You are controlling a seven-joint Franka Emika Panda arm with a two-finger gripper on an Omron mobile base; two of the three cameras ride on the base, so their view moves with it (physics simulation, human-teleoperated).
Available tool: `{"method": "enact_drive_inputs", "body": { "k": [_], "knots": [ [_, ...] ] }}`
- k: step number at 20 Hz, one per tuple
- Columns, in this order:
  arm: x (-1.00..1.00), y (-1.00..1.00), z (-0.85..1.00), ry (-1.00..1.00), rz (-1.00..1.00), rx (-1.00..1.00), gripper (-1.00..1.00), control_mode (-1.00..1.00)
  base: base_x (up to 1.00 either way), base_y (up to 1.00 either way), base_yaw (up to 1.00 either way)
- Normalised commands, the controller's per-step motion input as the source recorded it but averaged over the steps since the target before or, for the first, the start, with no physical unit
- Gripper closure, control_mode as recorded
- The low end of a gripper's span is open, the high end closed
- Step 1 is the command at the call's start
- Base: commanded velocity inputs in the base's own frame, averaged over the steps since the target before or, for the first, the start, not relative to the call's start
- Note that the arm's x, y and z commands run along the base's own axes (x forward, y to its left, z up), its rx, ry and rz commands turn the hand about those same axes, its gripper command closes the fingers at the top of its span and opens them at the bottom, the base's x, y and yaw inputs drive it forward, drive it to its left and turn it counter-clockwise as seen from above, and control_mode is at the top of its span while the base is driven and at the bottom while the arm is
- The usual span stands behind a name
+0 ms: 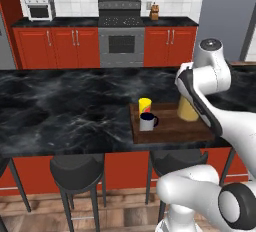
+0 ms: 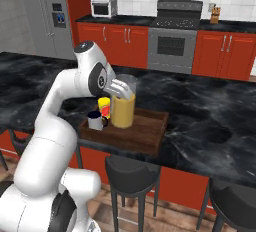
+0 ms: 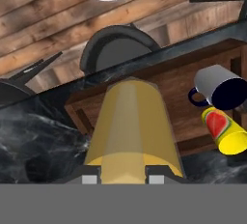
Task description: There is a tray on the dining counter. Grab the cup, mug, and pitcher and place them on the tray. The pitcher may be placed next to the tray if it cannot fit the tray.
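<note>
Pitcher onto the tray, 2 of 3 items already placed

The small yellow handleless cup (image 1: 145, 105) and grey dark-handled mug (image 1: 147, 122) stand on the dark brown wooden tray (image 1: 172, 130); the gripper (image 2: 121, 90) grasps the tall clear glass pitcher (image 2: 123, 107) at its rim, still in the air above the tray, so lowering and releasing are left.

Black marble counter (image 1: 65, 111), white veining, red base. Tray (image 1: 172, 128) lies flat on it at the near edge, at 4 o'clock in the left base view. On the tray: mug (image 1: 147, 121) near its left end, cup (image 1: 145, 105) just beside it at 12 o'clock; pitcher (image 2: 123, 107) held upright above the tray, near its middle.
</note>
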Motion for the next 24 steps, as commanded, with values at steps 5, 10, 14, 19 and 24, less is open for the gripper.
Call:
{"method": "enact_drive_inputs", "body": {
  "k": [5, 10, 14, 19, 24],
  "knots": [
    [0.35, -0.04, -0.43, 0.00, 0.00, 0.00, 1.00, -1.00, 0.00, 0.00, 0.00],
    [0.27, -0.02, -0.43, 0.00, 0.00, 0.00, 1.00, -1.00, 0.00, 0.00, 0.00],
    [0.42, 0.00, -0.34, 0.00, 0.00, 0.00, 1.00, -1.00, 0.00, 0.00, 0.00],
    [0.45, 0.00, -0.26, -0.01, 0.00, 0.00, 1.00, -1.00, 0.00, 0.00, 0.00],
    [0.45, 0.00, -0.26, -0.03, 0.00, 0.00, 1.00, -1.00, 0.00, 0.00, 0.00]
  ]
}}
